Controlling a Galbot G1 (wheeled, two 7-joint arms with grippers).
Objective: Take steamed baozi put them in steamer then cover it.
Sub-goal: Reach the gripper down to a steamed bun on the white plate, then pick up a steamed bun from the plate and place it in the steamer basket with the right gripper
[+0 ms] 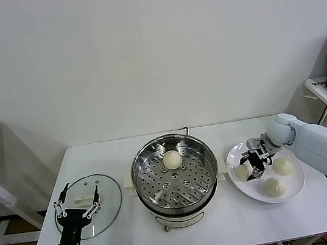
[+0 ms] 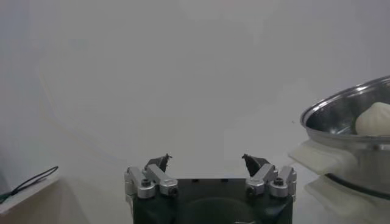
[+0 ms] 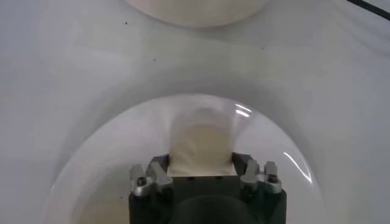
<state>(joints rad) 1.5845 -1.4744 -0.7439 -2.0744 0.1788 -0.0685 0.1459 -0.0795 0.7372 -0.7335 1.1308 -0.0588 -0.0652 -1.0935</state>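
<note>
- While 1 baozi already sits on the perforated tray of the steamer, the head view shows the right gripper down on the white plate, clasping a 2nd bun; 2 more wait beside it.
- Left wrist view: the left gripper hangs empty and spread, parked over the glass cover, probably ready for lidding.
- Right wrist view: fingers pinch the bun's sides, likely for lifting.
</note>
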